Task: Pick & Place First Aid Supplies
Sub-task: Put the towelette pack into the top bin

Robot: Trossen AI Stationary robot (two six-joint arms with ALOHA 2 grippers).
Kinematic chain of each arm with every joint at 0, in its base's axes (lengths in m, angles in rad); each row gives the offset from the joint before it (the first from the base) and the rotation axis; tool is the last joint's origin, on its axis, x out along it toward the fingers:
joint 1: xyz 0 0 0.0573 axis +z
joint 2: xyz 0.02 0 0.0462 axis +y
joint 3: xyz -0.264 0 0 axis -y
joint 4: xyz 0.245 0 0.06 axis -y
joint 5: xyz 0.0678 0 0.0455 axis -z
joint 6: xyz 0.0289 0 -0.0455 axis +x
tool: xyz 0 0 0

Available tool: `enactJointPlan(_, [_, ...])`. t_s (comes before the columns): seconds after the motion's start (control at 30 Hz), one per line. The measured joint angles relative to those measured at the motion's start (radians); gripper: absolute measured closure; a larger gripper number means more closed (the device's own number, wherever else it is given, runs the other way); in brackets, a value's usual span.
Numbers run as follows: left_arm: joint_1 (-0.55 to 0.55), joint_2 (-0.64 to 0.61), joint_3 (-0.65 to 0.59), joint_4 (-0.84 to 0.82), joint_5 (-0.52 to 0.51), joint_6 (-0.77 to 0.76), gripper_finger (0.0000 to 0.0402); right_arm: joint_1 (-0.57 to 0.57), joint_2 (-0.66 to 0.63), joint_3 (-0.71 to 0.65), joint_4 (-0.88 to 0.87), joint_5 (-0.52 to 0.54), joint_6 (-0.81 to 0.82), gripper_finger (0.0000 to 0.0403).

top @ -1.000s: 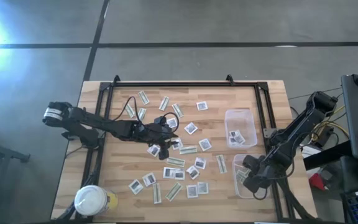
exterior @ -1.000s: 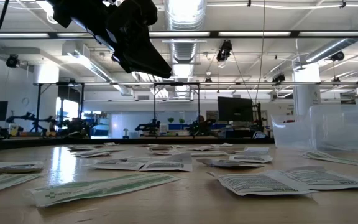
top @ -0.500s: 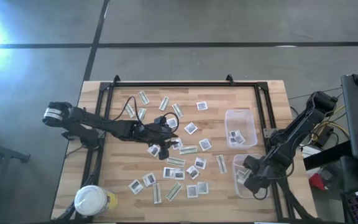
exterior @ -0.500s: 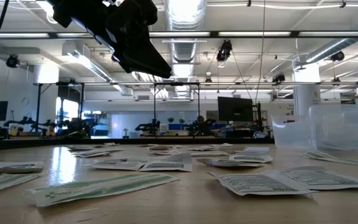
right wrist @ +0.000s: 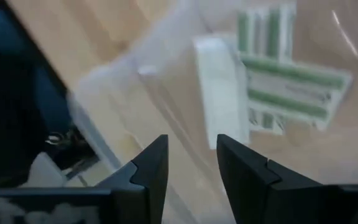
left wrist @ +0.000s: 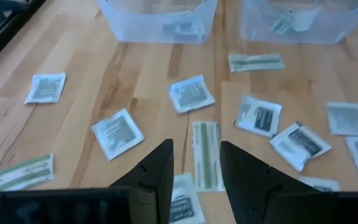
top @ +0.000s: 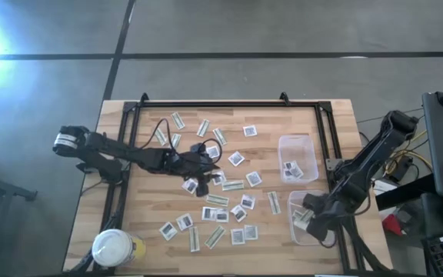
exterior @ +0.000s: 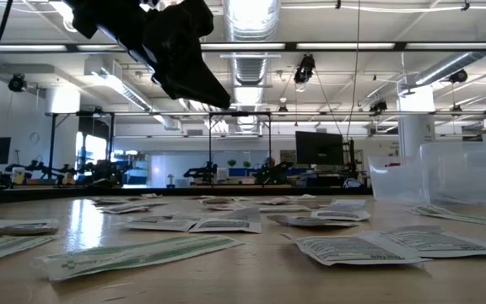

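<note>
Square white packets [top: 236, 158] and narrow green-and-white strips [top: 233, 185] lie flat and scattered over the middle of the wooden table. My left gripper [left wrist: 196, 163] hangs open above the middle of the scatter [top: 206, 171], with nothing between its fingers; a green strip [left wrist: 206, 152] lies on the table below it. My right gripper [right wrist: 191, 158] is open over the near clear tub [top: 304, 218] at the table's right. Green strips [right wrist: 291, 81] lie on that tub's floor. The far tub [top: 297, 158] holds a few square packets.
A white-lidded round jar [top: 114, 248] stands at the near left corner. A black frame rail [top: 229, 103] runs along the far edge and down both sides. The two tubs [left wrist: 160, 15] stand side by side at the right edge.
</note>
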Motion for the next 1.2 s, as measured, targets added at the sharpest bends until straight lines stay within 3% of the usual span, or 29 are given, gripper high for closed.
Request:
enactJointPlan(0.2, [0.019, 0.0, 0.0, -0.075, -0.029, 0.006, 0.0278, -0.001, -0.052, 0.075, -0.001, 0.282, -0.149, 0.028])
enactJointPlan(0.43, [0.024, 0.0, -0.002, -0.106, -0.121, 0.082, 0.0278, 0.0, -0.103, 0.176, 0.001, 0.617, -0.51, 0.0288])
enactJointPlan(0.77, [0.079, 0.049, -0.002, -0.136, -0.158, 0.11, 0.0278, -0.001, -0.09, 0.272, 0.061, 0.922, -1.004, 0.0292])
enactJointPlan(1.0, [0.122, 0.111, -0.002, -0.131, -0.159, 0.108, 0.0278, -0.009, -0.069, 0.299, 0.078, 1.154, -1.068, 0.0282])
enactJointPlan(1.2, [0.132, 0.148, -0.002, -0.125, -0.159, 0.108, 0.0273, -0.029, -0.052, 0.294, 0.078, 1.184, -1.062, 0.0286])
